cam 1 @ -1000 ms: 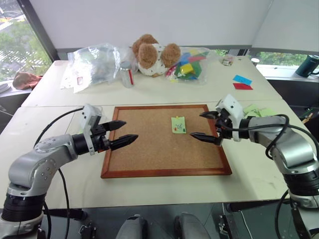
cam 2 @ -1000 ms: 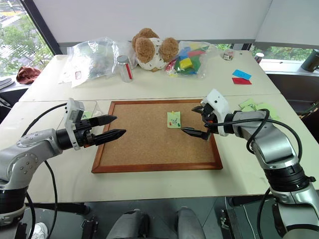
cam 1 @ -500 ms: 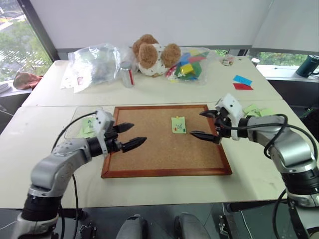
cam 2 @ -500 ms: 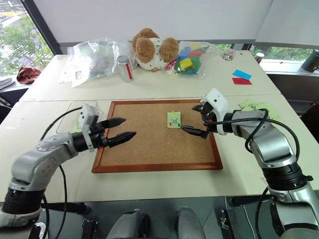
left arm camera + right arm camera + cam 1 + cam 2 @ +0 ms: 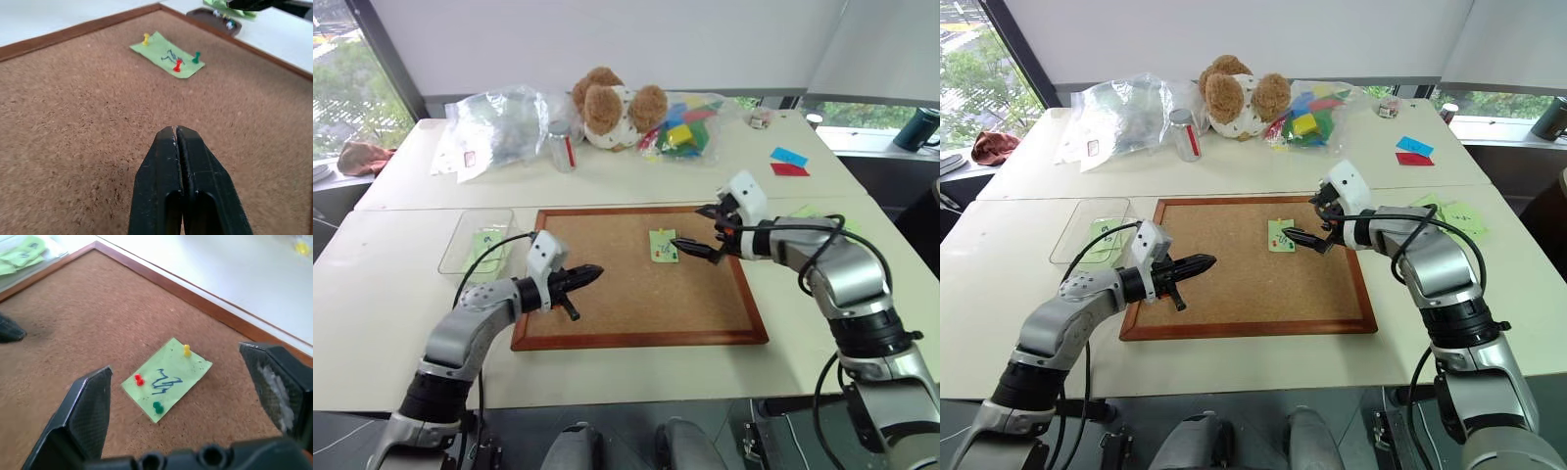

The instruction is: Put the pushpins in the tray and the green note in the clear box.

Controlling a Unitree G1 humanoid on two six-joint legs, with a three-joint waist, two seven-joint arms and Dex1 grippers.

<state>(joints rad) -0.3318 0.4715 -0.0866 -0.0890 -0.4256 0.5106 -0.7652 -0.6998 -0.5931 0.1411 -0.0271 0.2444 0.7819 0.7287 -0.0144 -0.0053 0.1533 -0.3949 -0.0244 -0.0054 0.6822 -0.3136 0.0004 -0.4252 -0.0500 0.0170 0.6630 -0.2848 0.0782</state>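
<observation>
We see a white desk by the windows, with a wood-framed corkboard lying flat on it. The green note sits on the cork toward the board's far right part, held by three pushpins: one red, one green, one yellow. The right pincer hangs just beside the note with its fingers spread wide and nothing between them. The left pincer is over the board's near left part, well apart from the note, its fingers pressed together on nothing. The clear box stands on the desk just left of the board, with green paper inside. The dark brown tray lies just off the board's right edge. A plush bear and plastic bags sit at the back.
</observation>
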